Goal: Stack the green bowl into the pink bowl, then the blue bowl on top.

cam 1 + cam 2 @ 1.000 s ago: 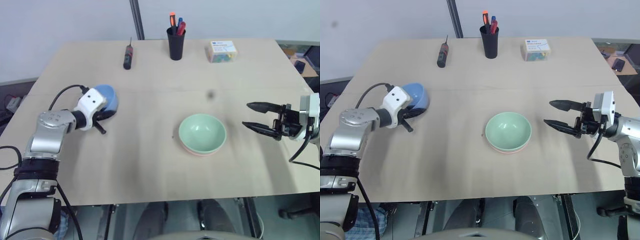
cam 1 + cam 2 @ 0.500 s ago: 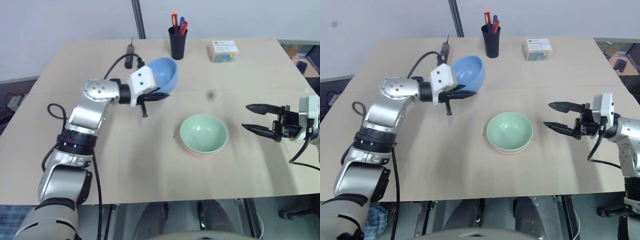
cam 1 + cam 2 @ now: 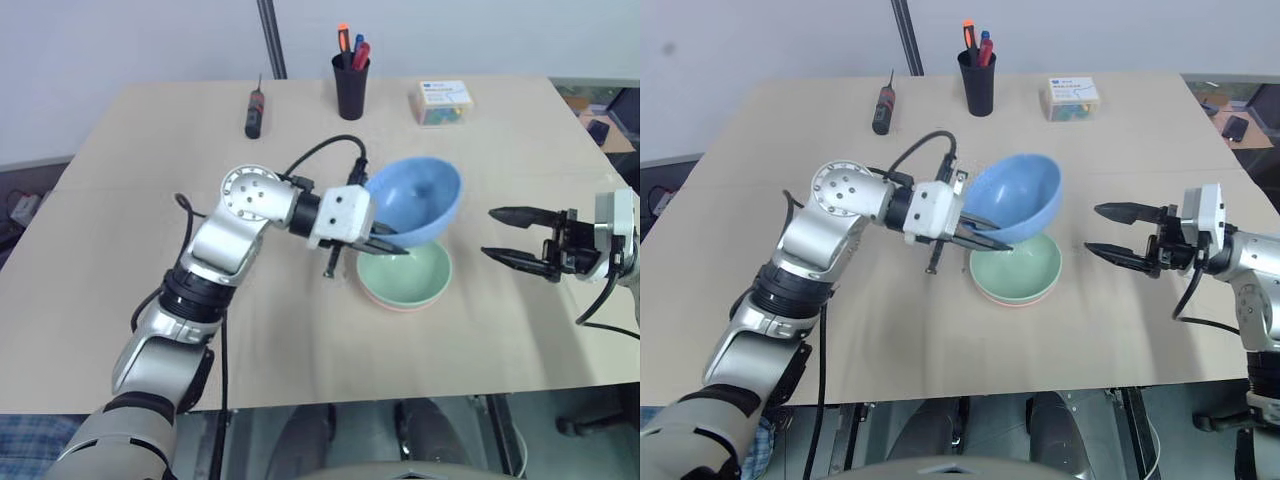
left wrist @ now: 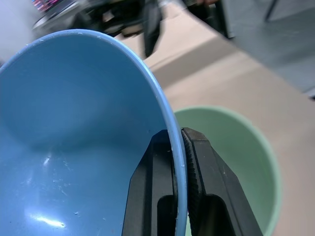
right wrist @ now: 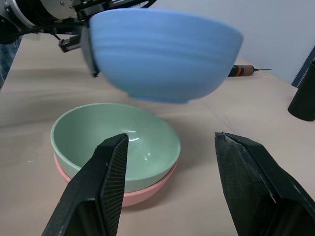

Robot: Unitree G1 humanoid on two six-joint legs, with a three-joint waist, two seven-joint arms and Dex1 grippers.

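Left gripper point(image 4: 179, 162) clamps the blue bowl point(image 3: 415, 200) rim above the green bowl point(image 3: 405, 277); right gripper point(image 3: 512, 243) gapes level

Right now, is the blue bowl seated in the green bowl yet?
No. The blue bowl hangs tilted above the green bowl, its rim pinched by the left claw.

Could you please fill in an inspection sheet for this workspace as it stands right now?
Surface: light wooden table, a seam across its middle.
Job's things: green bowl nested in pink bowl; blue bowl held tilted in the air just above them.
Clutter: screwdriver, black pen cup and small box along the far edge.
Grippers: left gripper shut on the blue bowl's rim; right gripper open, beside the stack and apart from it.
Cables: black cable looping over the left wrist.
Surroundings: pale wall, dark pole.
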